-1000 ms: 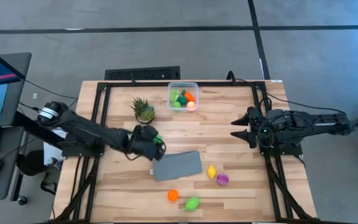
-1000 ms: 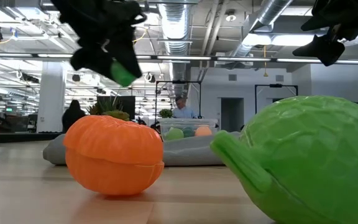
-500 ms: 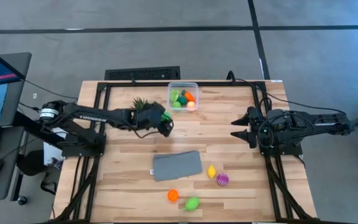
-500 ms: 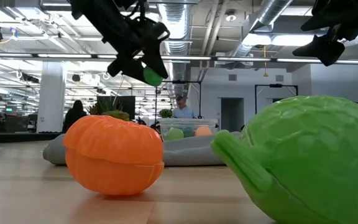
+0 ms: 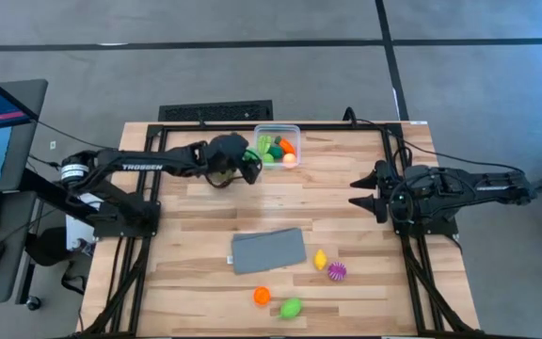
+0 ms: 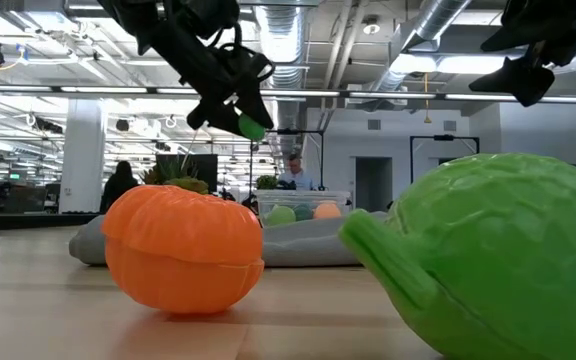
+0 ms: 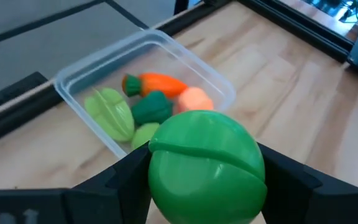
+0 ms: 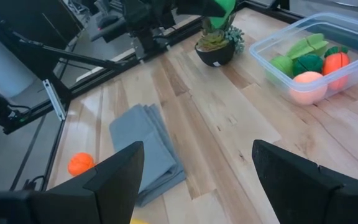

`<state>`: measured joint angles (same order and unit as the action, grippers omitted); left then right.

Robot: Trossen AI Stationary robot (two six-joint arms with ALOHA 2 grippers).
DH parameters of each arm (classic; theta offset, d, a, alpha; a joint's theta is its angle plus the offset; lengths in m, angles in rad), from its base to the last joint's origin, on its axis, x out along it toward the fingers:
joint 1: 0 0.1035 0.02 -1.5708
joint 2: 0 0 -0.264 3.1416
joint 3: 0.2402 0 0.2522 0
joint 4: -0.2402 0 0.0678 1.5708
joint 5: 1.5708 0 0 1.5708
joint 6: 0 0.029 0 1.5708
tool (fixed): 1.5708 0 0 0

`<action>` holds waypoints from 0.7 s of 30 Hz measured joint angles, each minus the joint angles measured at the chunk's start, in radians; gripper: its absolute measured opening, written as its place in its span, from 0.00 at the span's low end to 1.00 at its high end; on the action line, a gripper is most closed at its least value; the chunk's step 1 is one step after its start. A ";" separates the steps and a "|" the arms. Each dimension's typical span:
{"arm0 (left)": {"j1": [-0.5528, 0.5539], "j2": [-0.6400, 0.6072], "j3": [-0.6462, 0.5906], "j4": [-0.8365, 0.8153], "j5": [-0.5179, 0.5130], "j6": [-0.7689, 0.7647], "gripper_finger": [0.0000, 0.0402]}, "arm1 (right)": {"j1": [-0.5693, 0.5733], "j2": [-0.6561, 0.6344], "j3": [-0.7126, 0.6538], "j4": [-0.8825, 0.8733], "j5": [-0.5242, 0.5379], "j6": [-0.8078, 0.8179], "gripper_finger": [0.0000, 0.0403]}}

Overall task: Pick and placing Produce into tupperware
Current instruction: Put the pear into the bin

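Hovering over the pale wooden table (image 5: 346, 235), beside the clear plastic rectangular tub (image 5: 293, 129) at its far edge, my left claw (image 5: 248, 167) is clamped narrowly around a round green toy fruit (image 7: 205, 163). The tub already holds several pieces, so I judge that releasing here would drop the ball short of the rim, or let it bounce off the orange carrot (image 7: 160, 83). My right claw (image 5: 361, 193) waits spread and empty at the table's right side.
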<state>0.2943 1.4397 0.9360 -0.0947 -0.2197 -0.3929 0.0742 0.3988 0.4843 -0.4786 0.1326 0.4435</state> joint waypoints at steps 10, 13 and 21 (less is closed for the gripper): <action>0.095 0.055 0.004 0.130 0.111 0.062 0.55 | -0.054 0.000 0.000 0.000 0.001 0.020 0.80; 0.123 0.099 0.004 0.175 0.148 0.064 0.55 | -0.071 0.003 0.000 0.006 0.002 0.027 0.80; 0.176 0.274 0.152 0.152 0.235 0.115 0.55 | -0.083 0.033 0.000 0.008 0.000 0.047 0.80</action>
<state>0.4705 1.7132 1.0877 0.0572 0.0150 -0.2782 -0.0089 0.4319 0.4839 -0.4701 0.1330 0.4903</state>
